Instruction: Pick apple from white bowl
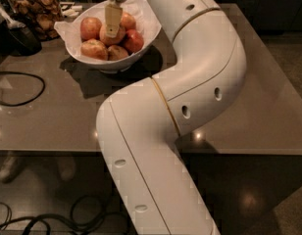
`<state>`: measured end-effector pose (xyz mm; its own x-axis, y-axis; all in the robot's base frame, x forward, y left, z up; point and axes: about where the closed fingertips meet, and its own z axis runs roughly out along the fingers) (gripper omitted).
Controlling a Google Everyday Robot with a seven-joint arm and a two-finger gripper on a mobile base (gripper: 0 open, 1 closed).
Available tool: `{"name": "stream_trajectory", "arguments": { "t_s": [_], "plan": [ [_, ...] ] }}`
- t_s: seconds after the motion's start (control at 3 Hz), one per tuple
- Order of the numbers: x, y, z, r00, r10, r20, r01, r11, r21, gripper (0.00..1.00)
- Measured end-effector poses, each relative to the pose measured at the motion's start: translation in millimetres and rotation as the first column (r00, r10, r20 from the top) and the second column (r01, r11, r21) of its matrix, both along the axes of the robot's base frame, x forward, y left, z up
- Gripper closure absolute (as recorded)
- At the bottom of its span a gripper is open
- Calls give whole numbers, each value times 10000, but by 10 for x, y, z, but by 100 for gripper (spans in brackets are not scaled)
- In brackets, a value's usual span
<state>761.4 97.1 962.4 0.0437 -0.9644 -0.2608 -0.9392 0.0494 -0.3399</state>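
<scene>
The white bowl (148, 31), lined with crumpled white paper, stands on the table at the upper left and holds several apples. My gripper (112, 32) hangs at a slant from above into the middle of the bowl. Its tip rests on or just over the middle apple (112, 41), which is pale yellow-orange with a reddish blush and partly hidden by the gripper. A deep red apple (134, 40) lies to its right. Other orange apples lie to the left (90, 27) and front left (94, 49). No sticker shows on any apple.
A glass jar of brown snacks (36, 11) stands left of the bowl, with a dark object (16, 35) beside it. A black cable (23, 89) loops over the table's left part. My white arm (190, 87) crosses the middle of the table. Cables lie on the floor.
</scene>
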Motion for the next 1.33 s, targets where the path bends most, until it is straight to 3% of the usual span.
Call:
{"name": "stream_trajectory", "arguments": {
  "t_s": [1.33],
  "plan": [
    [15, 71, -251, 9981, 403, -459, -404, 9992, -2, 38]
  ]
}}
